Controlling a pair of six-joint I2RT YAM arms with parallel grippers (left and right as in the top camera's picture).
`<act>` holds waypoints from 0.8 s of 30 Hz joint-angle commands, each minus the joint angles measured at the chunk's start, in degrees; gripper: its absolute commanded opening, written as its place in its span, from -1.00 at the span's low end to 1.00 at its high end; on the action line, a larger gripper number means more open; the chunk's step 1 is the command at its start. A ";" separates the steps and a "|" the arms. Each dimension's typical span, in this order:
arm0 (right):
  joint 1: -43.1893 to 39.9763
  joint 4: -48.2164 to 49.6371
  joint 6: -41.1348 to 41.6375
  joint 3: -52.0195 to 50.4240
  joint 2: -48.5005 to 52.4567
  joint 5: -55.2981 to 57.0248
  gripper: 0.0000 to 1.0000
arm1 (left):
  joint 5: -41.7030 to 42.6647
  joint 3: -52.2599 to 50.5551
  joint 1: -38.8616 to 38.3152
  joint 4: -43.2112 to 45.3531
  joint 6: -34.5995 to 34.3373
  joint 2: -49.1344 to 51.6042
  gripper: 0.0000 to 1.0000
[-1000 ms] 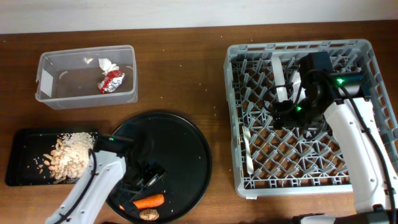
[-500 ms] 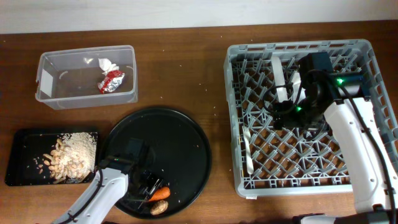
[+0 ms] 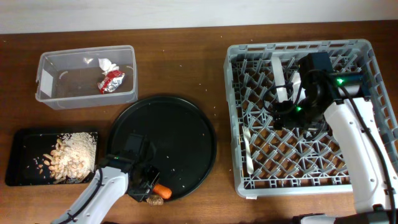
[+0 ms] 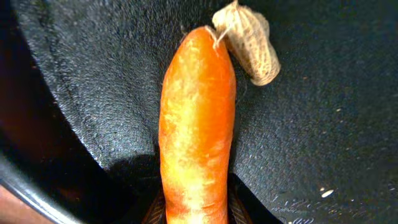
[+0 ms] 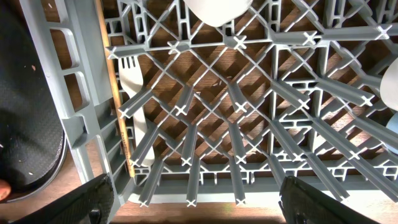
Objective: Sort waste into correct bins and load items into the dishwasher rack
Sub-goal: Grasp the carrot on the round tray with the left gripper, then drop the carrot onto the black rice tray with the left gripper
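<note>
An orange carrot (image 4: 198,124) is grasped at its near end by the left arm's fingers (image 3: 150,182), which are clenched on both flanks. Its body lies on the large round black tray (image 3: 180,134), close to the near rim. A small brown lump (image 4: 252,46) is seen touching the carrot's far tip. Since only the end is held, the carrot could pivot or slip once raised, and the lump could be swept off the rim onto the tabletop (image 3: 186,74). Further off, beige crumbly food scraps (image 3: 68,155) are held in the shallow black rectangular tray (image 3: 22,140); a loose grip could cause a drop short of it. Beyond that, the clear plastic rectangular tub (image 3: 87,98) is seen. Over the large grey plastic dishwasher rack (image 3: 233,124), the right arm's fingers (image 5: 93,196) are spread wide and released, with nothing between them.
</note>
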 commanded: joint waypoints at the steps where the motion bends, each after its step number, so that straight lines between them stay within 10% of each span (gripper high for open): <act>1: -0.11 -0.22 -0.57 0.42 0.09 -0.11 0.77 | -6.84 3.26 0.15 1.68 2.12 0.90 -0.42; 7: -0.11 -0.42 -0.57 0.42 0.09 -0.11 0.77 | -8.79 9.57 0.15 3.13 6.73 0.85 -0.43; 12: -0.11 -0.44 -0.57 0.42 0.09 -0.09 0.77 | -17.16 25.24 4.24 -10.16 24.26 0.85 -0.46; 24: -0.11 -0.57 -0.59 0.42 0.09 -0.09 0.77 | -20.72 33.46 49.59 -10.78 28.83 9.46 -0.47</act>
